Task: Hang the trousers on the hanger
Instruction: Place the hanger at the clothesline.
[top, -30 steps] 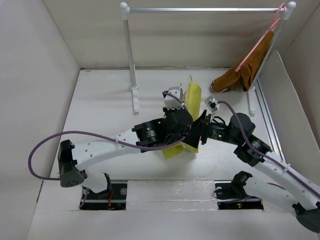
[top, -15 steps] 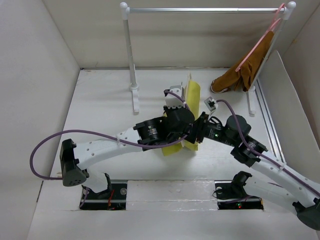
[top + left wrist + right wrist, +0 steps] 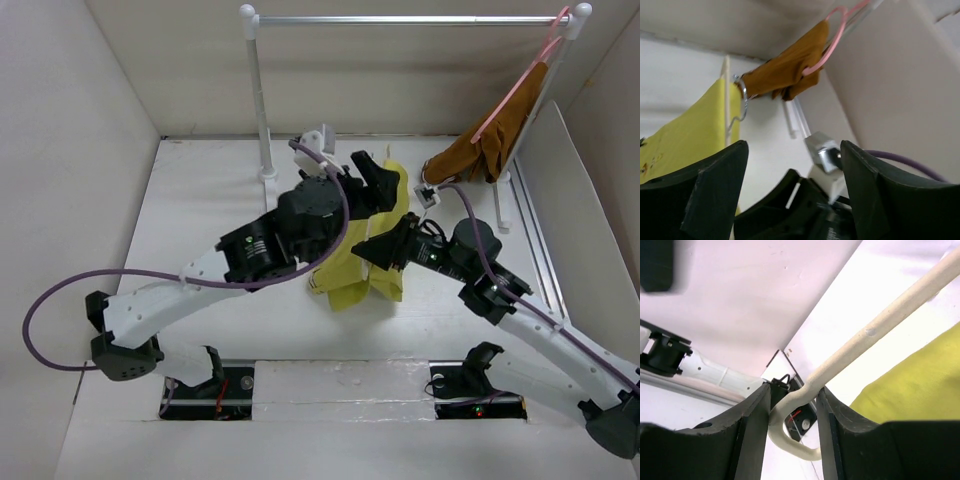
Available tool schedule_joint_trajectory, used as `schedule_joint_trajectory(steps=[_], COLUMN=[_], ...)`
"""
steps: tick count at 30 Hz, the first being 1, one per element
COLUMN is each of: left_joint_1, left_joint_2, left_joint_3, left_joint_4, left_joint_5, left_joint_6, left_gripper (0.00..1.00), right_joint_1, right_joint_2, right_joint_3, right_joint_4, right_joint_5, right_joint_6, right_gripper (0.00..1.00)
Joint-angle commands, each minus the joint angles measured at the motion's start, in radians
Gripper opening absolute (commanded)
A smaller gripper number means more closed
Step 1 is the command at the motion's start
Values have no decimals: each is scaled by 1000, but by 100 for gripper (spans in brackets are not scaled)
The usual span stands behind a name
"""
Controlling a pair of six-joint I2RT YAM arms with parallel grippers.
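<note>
Right claw (image 3: 794,396) is pinched tight on the thin cream-white rod hanger (image 3: 870,332), its dark fingers (image 3: 752,435) pressing the smooth round rod just above its curved end. The long yellow-green cloth trousers (image 3: 360,265) hang from the held hanger above the middle of the white table (image 3: 200,215), toward the far edge, a soft matte sheet that falls in loose folds between the two arms. From the left wrist, the cloth runs up alongside the slim rod, which stands upright with a bent wire hook (image 3: 742,102) at its top. Left claw (image 3: 792,146) is spread wide, its blunt black fingers (image 3: 715,190) well apart and gripping nothing. At the far right corner, a rust-brown garment (image 3: 485,145) droops off a pink hanger (image 3: 520,85), hooked on the long shiny metal rail (image 3: 400,19).
</note>
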Motion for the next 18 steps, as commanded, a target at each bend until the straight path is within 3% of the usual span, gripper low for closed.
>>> schedule_joint_trajectory(steps=[1,6,12,18], left_joint_1=[1,1,1,1], left_joint_2=[-56,-127,-245,-273], left_joint_3=[125,124,-45,-220], left_joint_4=[66,33,-20,-114], left_joint_5=[12,-83,-160,-166], left_joint_6=[67,110,49,-28], left_gripper=[71,69,70,79], right_joint_1=[-36,-108,-255,-386], right_joint_2=[4,88,199,398], right_joint_3=[135,280,523,763], right_joint_4=[270,287,253,221], right_joint_5=[-61,-122,-199,-242], right_joint_6=[-46,-72,-107,-125], right_gripper=[0,0,0,0])
